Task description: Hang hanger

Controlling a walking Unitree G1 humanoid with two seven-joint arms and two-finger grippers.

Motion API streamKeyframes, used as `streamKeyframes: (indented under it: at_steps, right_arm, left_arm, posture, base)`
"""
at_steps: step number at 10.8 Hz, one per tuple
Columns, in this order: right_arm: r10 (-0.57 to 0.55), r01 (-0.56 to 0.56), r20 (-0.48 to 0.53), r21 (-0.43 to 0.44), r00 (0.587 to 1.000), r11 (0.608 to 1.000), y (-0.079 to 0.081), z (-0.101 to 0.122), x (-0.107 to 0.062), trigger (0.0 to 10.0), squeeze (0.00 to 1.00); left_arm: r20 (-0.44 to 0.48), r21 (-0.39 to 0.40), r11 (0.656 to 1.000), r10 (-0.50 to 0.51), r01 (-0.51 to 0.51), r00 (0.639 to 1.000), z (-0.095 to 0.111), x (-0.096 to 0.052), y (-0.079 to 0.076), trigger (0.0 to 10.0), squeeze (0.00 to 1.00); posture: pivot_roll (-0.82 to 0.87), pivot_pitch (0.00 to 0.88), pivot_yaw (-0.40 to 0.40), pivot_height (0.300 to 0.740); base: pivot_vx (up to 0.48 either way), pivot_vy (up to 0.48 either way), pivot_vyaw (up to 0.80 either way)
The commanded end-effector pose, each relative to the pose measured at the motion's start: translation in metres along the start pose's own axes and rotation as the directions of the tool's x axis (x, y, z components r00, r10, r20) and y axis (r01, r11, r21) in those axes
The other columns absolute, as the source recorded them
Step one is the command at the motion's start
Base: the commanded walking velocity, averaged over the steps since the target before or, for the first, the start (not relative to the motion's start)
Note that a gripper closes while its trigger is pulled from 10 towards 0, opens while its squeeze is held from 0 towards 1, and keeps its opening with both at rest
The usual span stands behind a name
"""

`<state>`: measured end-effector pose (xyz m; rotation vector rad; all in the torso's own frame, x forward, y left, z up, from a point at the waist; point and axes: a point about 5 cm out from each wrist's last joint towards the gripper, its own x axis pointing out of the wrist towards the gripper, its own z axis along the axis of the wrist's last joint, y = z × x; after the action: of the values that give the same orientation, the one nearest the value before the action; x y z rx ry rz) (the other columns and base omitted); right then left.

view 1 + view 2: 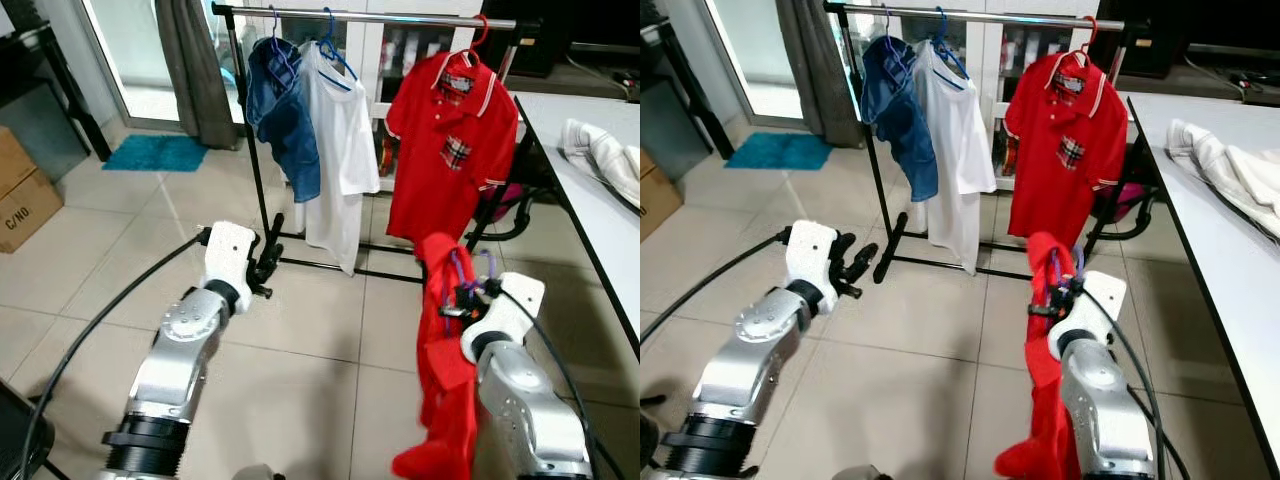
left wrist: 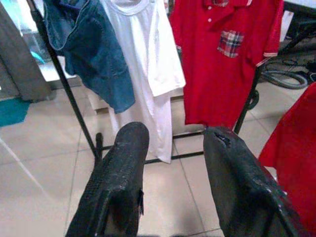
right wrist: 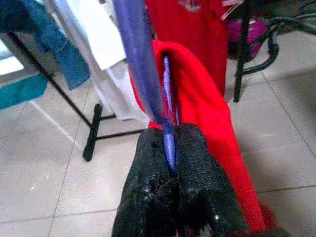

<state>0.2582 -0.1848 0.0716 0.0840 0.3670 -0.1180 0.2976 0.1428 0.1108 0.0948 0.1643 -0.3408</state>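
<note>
I take the clothes rack [image 1: 370, 17] as my landmark: its black frame and silver rail stand across the tiled floor [image 1: 300, 370] ahead of me, carrying a blue denim shirt [image 1: 285, 110] at its left end, a white T-shirt [image 1: 338, 130] just beside that, and a red polo shirt [image 1: 450, 150] toward its right end, with a bare stretch of rail between the white shirt and the polo. To the right of the rack runs the long edge of a white table [image 1: 580, 190] with a pale cloth [image 1: 605, 155] lying on it; to the rack's left hang a grey curtain [image 1: 195, 70] and, on the floor, a teal mat [image 1: 155, 152] and a cardboard box [image 1: 25, 195]. Open tile lies between me and the rack's base. My right gripper [image 3: 170, 148] is raised short of the rack's right half, its jaws pressed together on the purple hanger [image 3: 143, 74], which rises straight up out of the fingers [image 3: 195, 163]; a red garment [image 1: 445, 370] is draped over that hanger and hangs down alongside my forearm, near the table edge. My left gripper [image 2: 170, 163] is held out toward the rack's left upright, jaws spread apart with nothing between them.
</note>
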Motion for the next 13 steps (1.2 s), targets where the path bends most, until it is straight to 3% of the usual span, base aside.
streamKeyframes:
  at_steps: [1, 4, 7, 8, 11, 13]
  right_arm:
    - [0.01, -0.01, 0.041, 0.004, 0.999, 1.0, -0.0003, 0.0122, 0.0043, 10.0, 0.0]
    - [0.008, -0.011, 0.057, 0.046, 0.998, 0.999, -0.0002, 0.016, 0.004, 10.0, 0.0]
    - [-0.004, 0.003, 0.05, 0.024, 0.999, 1.0, -0.0037, 0.0164, 0.0091, 10.0, 0.0]
    - [-0.005, 0.0, 0.057, 0.08, 0.998, 0.997, -0.0053, 0.0163, 0.0065, 10.0, 0.0]
    - [-0.003, -0.001, 0.058, 0.058, 0.998, 0.998, -0.0031, 0.0125, 0.0043, 10.0, 0.0]
    - [0.01, -0.014, 0.062, 0.054, 0.998, 0.998, -0.002, 0.014, 0.0044, 10.0, 0.0]
  left_arm:
    - [0.01, -0.008, 1.0, 0.027, -0.027, 1.0, 0.0047, 0.0018, 0.0055, 10.0, 0.0]
    - [0.001, -0.016, 1.0, 0.008, -0.008, 1.0, 0.0013, -0.0021, 0.0018, 10.0, 0.0]
    - [0.02, -0.008, 1.0, 0.011, -0.011, 1.0, 0.0075, 0.003, 0.0003, 10.0, 0.0]
    - [0.013, -0.002, 1.0, -0.008, 0.008, 1.0, 0.0055, -0.0004, -0.0025, 10.0, 0.0]
    - [0.005, -0.008, 1.0, 0.004, -0.004, 1.0, 0.0043, -0.0004, 0.0006, 10.0, 0.0]
    - [0.004, -0.009, 1.0, 0.001, -0.001, 1.0, 0.0038, -0.0001, -0.0005, 10.0, 0.0]
  posture:
    - [-0.02, 0.0, 0.021, 0.74]
    - [-0.02, 0.0, 0.016, 0.74]
    - [-0.02, 0.0, 0.01, 0.74]
    - [-0.02, 0.0, 0.009, 0.74]
    - [-0.02, 0.0, 0.018, 0.74]
    - [-0.02, 0.0, 0.016, 0.74]
  base:
    - [0.24, 0.0, 0.0]
    - [0.277, 0.0, 0.0]
    - [0.32, 0.0, 0.0]
    - [0.319, 0.0, 0.0]
    - [0.321, 0.0, 0.0]
    - [0.321, 0.0, -0.7]
